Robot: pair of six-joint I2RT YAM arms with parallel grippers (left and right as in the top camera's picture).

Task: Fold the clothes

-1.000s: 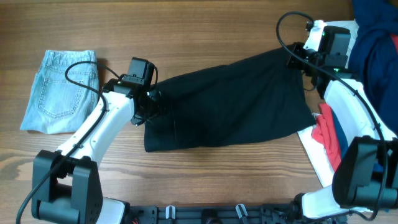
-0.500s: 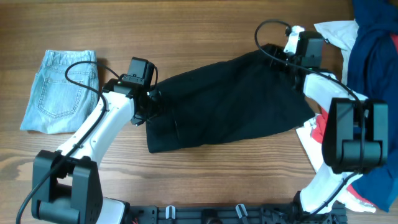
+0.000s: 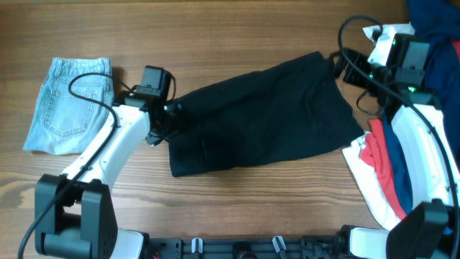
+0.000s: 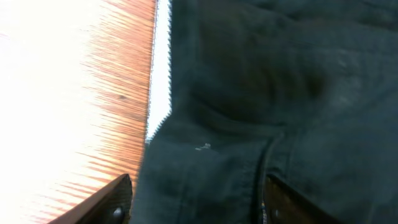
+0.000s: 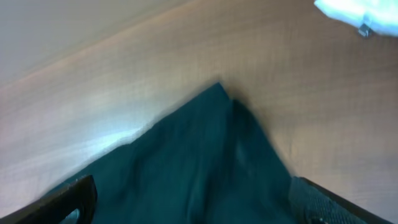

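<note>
The clothes, a black garment (image 3: 266, 119), lie spread flat across the middle of the table. My left gripper (image 3: 170, 119) sits at its left edge. In the left wrist view the left gripper (image 4: 199, 196) stands open, its fingers wide apart with black fabric (image 4: 267, 93) and a stitched seam lying between them. My right gripper (image 3: 343, 66) hovers by the garment's far right corner. The right wrist view has the right gripper (image 5: 193, 196) open above that pointed corner (image 5: 217, 143), which rests on the wood.
Folded light-blue jeans (image 3: 68, 104) lie at the far left. A heap of navy (image 3: 431, 43), red (image 3: 377, 155) and white (image 3: 370, 183) garments fills the right edge, under the right arm. A white scrap (image 5: 360, 12) shows beyond the corner.
The right gripper has opened, let go of the garment's far right corner and drawn back to the right. The left gripper's jaws have widened.
</note>
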